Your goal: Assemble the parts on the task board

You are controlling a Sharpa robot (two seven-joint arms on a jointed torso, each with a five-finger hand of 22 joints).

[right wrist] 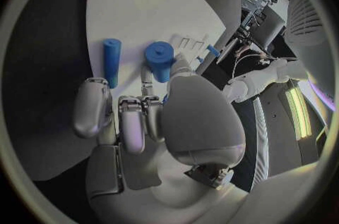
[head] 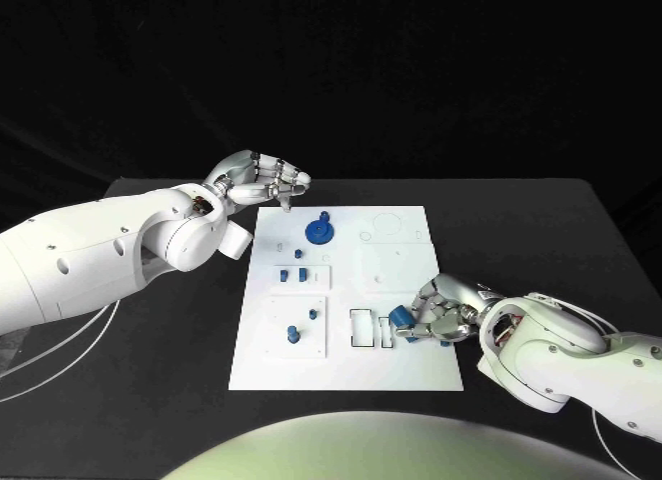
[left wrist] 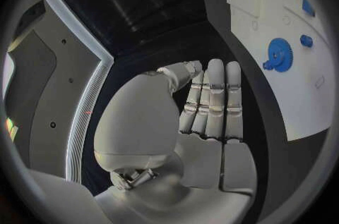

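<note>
Head camera overlooks table, wrist cameras close behind hands, sharing task board (head: 346, 300)

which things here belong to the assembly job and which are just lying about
Job:
white task board
blue gear on it
blue cylinder part in the right hand
blue peg lying on the board

Lying about:
black table
left hand, holding nothing

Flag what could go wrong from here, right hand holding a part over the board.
1. The right hand pinches a blue peg with fingertips alone; it may slip or tilt before seating.
2. A loose blue cylinder lies beside the fingers; a sweep could knock it.
3. The left hand hovers at the board's far corner, near the gear.
</note>
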